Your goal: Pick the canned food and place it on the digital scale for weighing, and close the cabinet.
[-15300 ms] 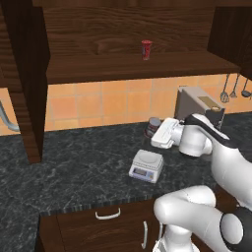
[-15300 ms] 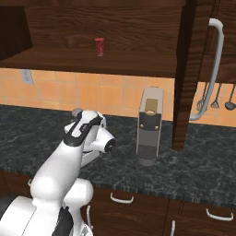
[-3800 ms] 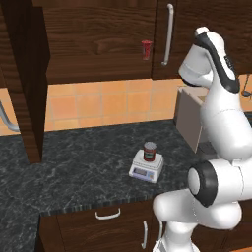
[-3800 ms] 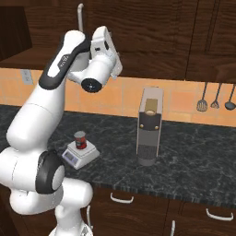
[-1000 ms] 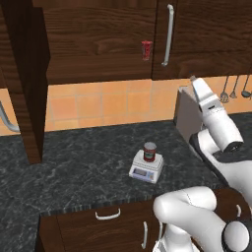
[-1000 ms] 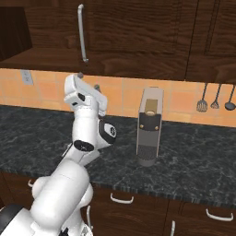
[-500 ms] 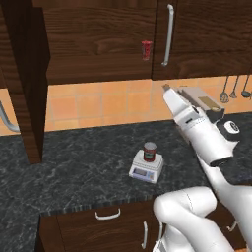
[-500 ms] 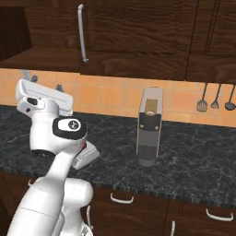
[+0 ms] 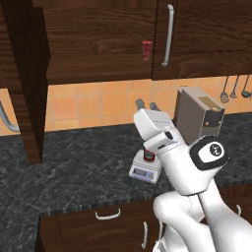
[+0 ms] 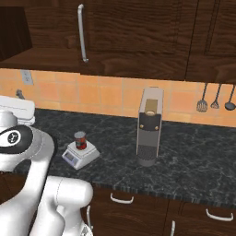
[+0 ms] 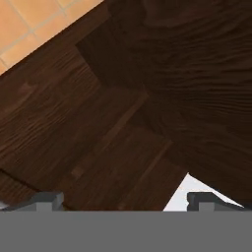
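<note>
The gripper (image 9: pixel 145 104) hangs empty, fingers parted, above the surface (image 9: pixel 78 167) and pointing up at the cabinet (image 9: pixel 98 44). The canned food (image 10: pixel 80 140) stands upright on the digital scale (image 10: pixel 80 155), beside the coffee machine (image 10: pixel 150 133). The left door (image 9: pixel 27 74) stands open, the right shut. Risk, judged: swinging toward that door, the forearm could clip the can. Against a second ago, the arm has dropped and turned left.

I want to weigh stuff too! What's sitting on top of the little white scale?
The canned food stands upright on the digital scale. The tin covers the platform's middle, so nothing beneath it can be seen.
</note>
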### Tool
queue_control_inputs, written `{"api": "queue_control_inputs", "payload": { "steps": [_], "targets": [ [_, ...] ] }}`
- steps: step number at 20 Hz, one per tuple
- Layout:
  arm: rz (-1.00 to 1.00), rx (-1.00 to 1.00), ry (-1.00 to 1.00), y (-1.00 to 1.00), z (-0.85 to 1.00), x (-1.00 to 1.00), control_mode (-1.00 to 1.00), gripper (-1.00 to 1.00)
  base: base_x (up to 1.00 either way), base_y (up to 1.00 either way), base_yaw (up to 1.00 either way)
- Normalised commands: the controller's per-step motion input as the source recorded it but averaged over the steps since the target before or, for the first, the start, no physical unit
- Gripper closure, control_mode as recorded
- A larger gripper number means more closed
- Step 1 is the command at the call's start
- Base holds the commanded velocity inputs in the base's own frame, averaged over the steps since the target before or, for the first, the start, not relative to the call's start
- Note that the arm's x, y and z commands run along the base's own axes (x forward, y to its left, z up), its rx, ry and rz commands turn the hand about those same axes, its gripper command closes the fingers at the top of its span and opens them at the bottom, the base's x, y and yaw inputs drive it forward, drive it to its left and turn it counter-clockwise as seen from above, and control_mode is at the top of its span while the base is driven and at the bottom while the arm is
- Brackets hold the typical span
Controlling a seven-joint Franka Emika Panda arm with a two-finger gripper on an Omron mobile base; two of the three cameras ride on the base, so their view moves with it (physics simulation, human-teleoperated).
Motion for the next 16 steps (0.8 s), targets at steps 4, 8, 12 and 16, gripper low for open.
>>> {"api": "queue_control_inputs", "payload": {
  "steps": [4,8,12,16],
  "targets": [
    [0.0,0.21,-0.26,1.0,-0.84,-0.03,-1.0,-1.0,0.0,0.0,0.0],
    [0.0,0.16,-0.1,1.0,-1.0,0.05,-1.0,-1.0,0.0,0.0,0.0],
    [0.02,0.05,-0.05,1.0,-1.0,0.15,-1.0,-1.0,0.0,0.0,0.0],
    [0.0,0.03,-0.21,1.0,-1.0,0.11,-1.0,-1.0,0.0,0.0,0.0]
  ]
}}
